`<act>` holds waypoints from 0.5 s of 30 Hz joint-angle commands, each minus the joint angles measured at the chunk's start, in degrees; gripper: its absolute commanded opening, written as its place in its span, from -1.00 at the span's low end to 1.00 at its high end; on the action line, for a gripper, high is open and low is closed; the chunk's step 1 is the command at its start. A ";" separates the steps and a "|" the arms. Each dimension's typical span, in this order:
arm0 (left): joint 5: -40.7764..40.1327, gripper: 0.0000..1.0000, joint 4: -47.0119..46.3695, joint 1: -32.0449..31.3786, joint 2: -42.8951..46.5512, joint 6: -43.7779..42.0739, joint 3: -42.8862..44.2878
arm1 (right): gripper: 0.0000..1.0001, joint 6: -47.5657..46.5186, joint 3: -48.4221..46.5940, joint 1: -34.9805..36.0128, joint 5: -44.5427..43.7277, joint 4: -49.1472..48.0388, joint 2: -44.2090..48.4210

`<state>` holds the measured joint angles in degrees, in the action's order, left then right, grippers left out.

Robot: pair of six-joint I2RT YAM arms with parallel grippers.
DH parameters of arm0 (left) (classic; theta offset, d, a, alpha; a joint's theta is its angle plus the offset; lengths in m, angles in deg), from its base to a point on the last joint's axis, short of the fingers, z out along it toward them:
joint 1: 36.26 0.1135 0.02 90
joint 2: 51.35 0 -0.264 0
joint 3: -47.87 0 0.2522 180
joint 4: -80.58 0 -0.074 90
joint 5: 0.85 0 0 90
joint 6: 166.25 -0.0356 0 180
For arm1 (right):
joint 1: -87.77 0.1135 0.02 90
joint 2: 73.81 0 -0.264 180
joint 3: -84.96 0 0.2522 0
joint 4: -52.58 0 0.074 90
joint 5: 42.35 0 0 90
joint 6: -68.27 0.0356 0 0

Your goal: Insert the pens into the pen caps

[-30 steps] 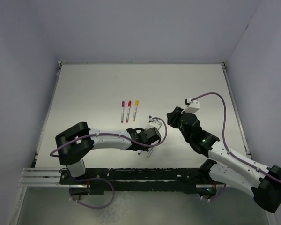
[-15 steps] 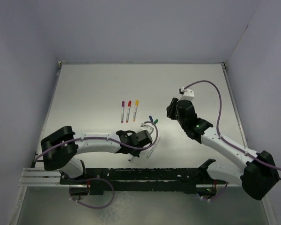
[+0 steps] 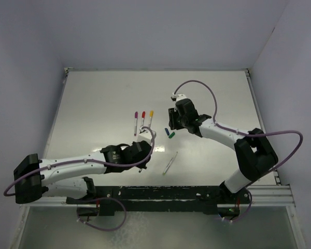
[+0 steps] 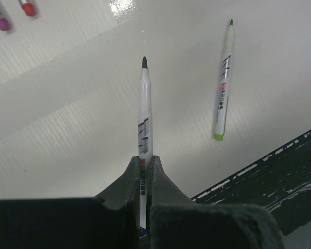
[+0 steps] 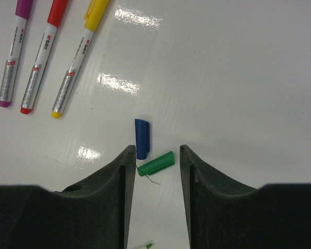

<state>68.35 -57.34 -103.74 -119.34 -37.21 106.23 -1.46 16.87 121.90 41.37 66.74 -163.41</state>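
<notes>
Your right arm has swung in leftward; the right gripper (image 5: 155,151) hangs partly open, holding nothing, over two loose stubby plastic caps: the blue cap (image 5: 141,138) in line with its jaws, the green cap (image 5: 156,163) slanted just beside it. Your left gripper (image 4: 143,168), drawn back, pinches one white-barrelled dark-tipped pen (image 4: 144,111) by its tail, tip straight ahead. One green-tipped pen (image 4: 224,85) lies nearby, roughly parallel. Three capped pens lie side by side: purple pen (image 5: 14,52), red pen (image 5: 41,57), yellow pen (image 5: 79,57).

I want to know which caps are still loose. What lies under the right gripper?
Below the right gripper, between its open jaws, lie a blue cap and a green cap on the table, close together. Anything beneath the fingers themselves is covered.
</notes>
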 commanded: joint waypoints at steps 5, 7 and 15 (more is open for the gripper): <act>0.36 -1.00 -7.50 3.38 9.78 4.73 -8.62 | -0.16 -5.02 -5.49 0.71 5.97 -0.11 -5.75; 2.63 -1.00 -9.43 5.01 11.56 4.76 -10.44 | -0.16 -5.76 -6.25 1.52 5.30 0.15 -7.05; 4.88 -1.00 -12.14 6.61 12.51 4.48 -11.89 | -0.18 -5.83 -8.70 2.67 4.04 1.21 -11.72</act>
<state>71.76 -64.95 -97.38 -107.45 -33.34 94.52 -6.09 10.64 124.02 45.67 67.35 -174.34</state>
